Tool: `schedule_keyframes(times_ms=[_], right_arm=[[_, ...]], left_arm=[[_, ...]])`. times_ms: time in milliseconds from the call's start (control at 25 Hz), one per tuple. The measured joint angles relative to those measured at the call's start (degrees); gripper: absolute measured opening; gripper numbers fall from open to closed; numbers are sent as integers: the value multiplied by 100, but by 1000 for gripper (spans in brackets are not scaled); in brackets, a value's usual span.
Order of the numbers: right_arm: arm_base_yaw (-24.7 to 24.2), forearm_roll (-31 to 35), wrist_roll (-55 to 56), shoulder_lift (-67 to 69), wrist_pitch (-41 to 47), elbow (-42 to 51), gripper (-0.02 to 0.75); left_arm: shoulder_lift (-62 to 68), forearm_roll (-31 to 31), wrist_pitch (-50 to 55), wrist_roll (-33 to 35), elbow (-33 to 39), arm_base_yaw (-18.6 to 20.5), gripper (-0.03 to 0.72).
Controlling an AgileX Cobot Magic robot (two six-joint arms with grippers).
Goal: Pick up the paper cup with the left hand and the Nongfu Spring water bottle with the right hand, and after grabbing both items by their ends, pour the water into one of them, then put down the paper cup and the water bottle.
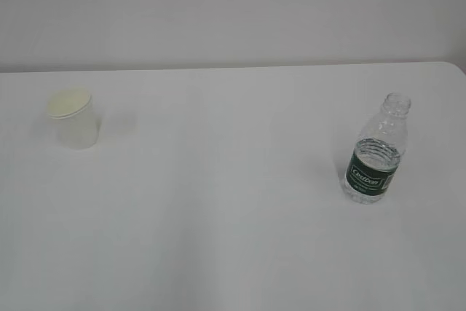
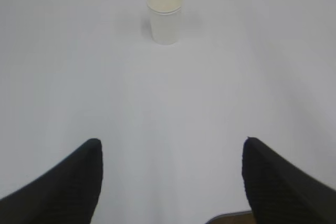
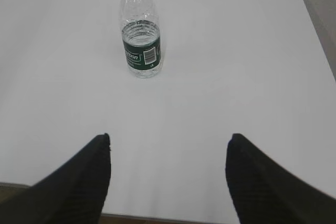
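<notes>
The cream-white paper cup (image 1: 74,119) stands upright at the far left of the white table (image 1: 218,202). In the left wrist view the paper cup (image 2: 165,16) is far ahead of my left gripper (image 2: 172,142), which is open and empty. The clear water bottle (image 1: 376,152) with a dark green label stands upright and uncapped at the right, with water up to about the label's top edge. Seen from the right wrist, the bottle (image 3: 140,32) is ahead and slightly left of my open, empty right gripper (image 3: 169,137). Neither arm shows in the exterior view.
The table's near edge (image 3: 63,187) lies just under the right fingers, and its right edge (image 3: 315,30) runs past the bottle. A pale wall (image 1: 233,5) rises behind the table.
</notes>
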Motion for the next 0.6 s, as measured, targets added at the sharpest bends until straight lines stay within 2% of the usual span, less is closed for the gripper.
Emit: schedule_keyframes(times_ms=[600], right_arm=[[0,-98,0,0,0,0,514]], left_arm=[[0,0,0,0,0,0,591]])
